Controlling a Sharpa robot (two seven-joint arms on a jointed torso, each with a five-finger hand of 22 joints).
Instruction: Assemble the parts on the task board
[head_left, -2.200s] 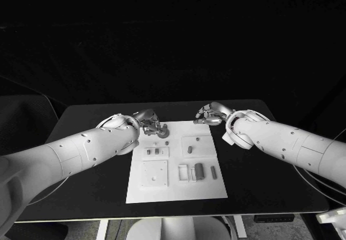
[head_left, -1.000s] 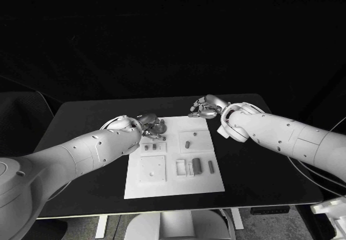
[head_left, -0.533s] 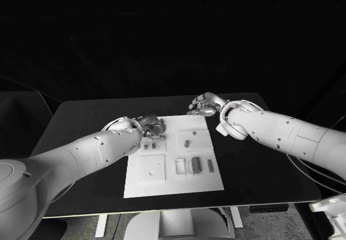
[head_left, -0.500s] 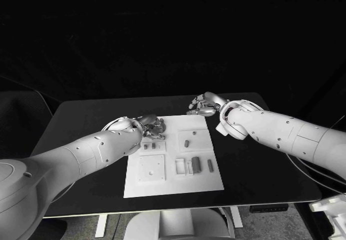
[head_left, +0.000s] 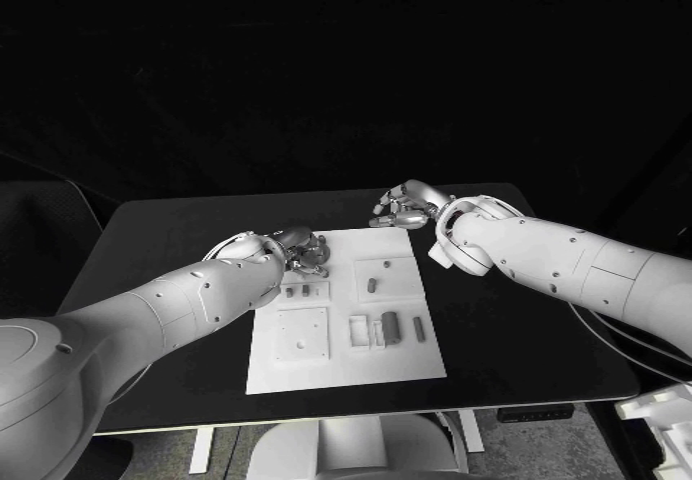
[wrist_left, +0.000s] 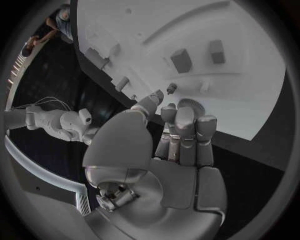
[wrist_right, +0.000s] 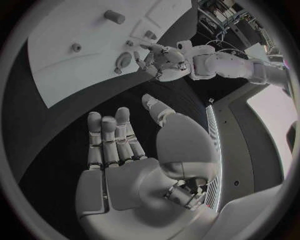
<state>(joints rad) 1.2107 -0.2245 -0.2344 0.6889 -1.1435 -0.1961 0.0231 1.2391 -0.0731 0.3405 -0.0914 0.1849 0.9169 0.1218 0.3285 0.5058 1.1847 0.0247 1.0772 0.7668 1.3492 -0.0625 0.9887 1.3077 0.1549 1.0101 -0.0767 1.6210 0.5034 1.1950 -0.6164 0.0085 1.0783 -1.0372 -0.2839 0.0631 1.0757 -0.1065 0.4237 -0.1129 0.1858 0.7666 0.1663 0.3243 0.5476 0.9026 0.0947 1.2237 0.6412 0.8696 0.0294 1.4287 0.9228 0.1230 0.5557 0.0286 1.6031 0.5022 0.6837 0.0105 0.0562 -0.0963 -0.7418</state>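
While poised over the far left corner of the white board (head_left: 346, 345), left hand (head_left: 300, 250) with fingers curled down toward a round toothed part (wrist_left: 191, 105); cannot tell whether gripped or merely touched. Right hand (head_left: 404, 211) empty, fingers apart, above black table (head_left: 173, 230) just beyond the board's far edge. Small grey parts (head_left: 391, 327) lying in recesses mid-board.
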